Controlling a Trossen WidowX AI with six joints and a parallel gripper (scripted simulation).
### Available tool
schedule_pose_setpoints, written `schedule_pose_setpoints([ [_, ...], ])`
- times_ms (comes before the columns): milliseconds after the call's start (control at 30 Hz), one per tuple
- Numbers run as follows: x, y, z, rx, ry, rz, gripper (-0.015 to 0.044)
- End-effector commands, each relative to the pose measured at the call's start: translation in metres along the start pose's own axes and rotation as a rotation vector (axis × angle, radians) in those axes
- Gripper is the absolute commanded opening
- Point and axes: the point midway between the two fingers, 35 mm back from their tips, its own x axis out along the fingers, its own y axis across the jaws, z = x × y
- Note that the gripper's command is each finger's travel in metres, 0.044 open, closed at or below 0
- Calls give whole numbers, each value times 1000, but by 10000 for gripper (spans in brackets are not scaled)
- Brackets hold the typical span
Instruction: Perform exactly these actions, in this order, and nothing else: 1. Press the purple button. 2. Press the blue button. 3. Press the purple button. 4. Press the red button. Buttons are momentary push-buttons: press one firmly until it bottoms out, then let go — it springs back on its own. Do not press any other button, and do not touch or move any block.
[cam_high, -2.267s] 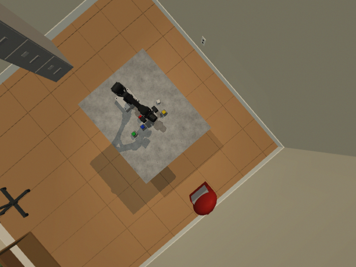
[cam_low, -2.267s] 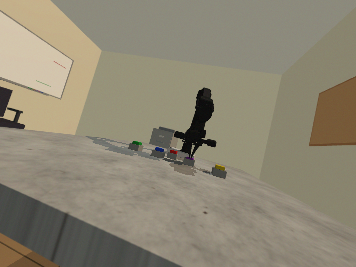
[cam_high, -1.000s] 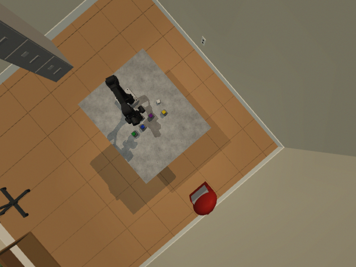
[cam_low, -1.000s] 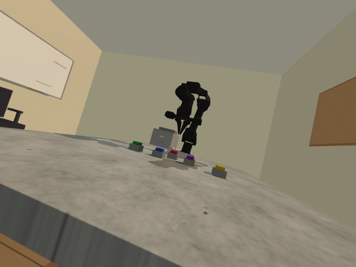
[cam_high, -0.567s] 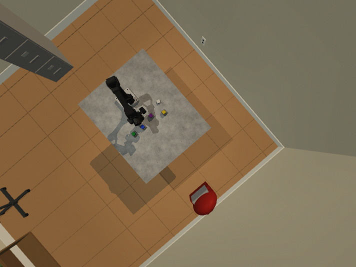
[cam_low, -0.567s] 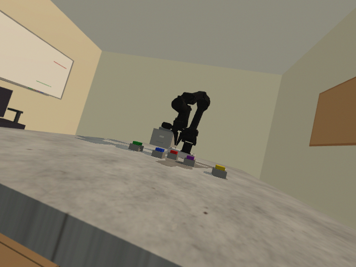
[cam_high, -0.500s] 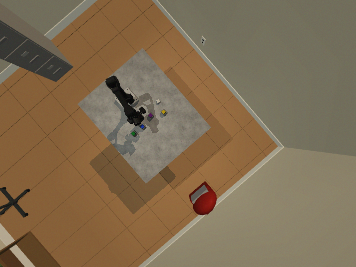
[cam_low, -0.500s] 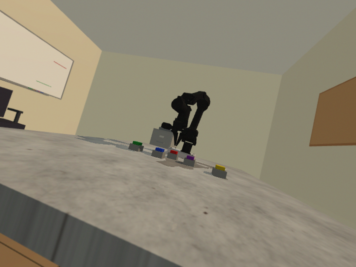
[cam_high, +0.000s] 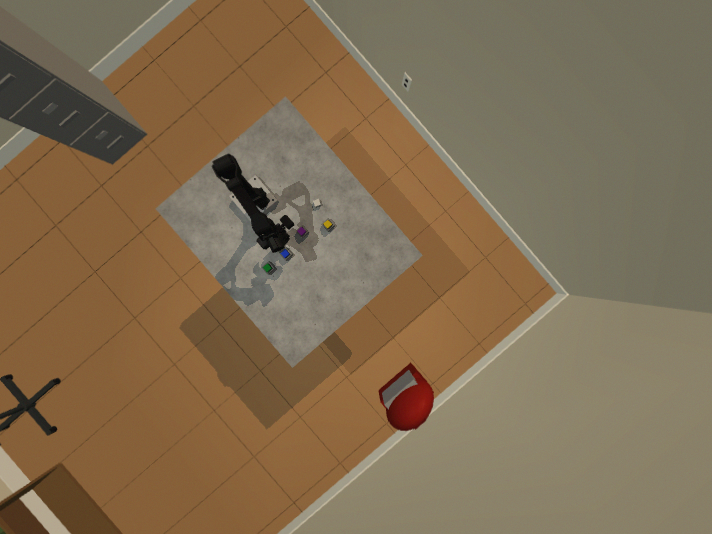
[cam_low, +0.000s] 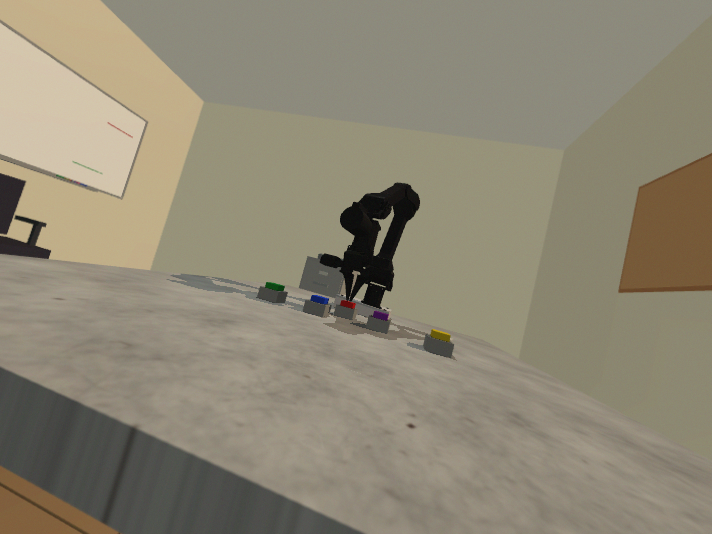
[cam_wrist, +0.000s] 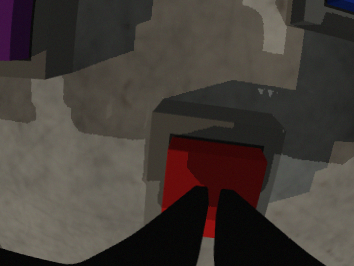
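The red button (cam_low: 347, 305) (cam_wrist: 225, 160) sits on a grey base, its cap standing up; the arm hides it in the top view. My gripper (cam_low: 349, 299) (cam_wrist: 212, 200) is shut and empty, pointing down with its tips over the red cap, at or just above it; contact cannot be told. The purple button (cam_high: 301, 231) (cam_low: 380, 315) (cam_wrist: 7, 30) stands to one side of the red one. The blue button (cam_high: 285, 252) (cam_low: 319, 299) (cam_wrist: 344, 3) stands on the other side. Both caps are up.
A green button (cam_high: 268, 267) (cam_low: 274, 286) stands beyond the blue one. A yellow button (cam_high: 327, 224) (cam_low: 440, 335) stands beyond the purple one. A small white block (cam_high: 316, 203) lies near the yellow button. All are on the grey table (cam_high: 356, 275) (cam_low: 258, 402).
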Motion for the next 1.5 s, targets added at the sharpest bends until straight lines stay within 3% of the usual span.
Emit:
schedule_pose_setpoints([
  [0,8,0,-1,5,5,0,20],
  [733,10,0,-1,5,5,0,20],
  [867,-20,0,-1,5,4,0,20],
  [1000,-23,0,-1,5,5,0,20],
  [1167,-38,32,26,5,-7,1,151],
  [1467,-71,145,61,5,-18,20,387],
])
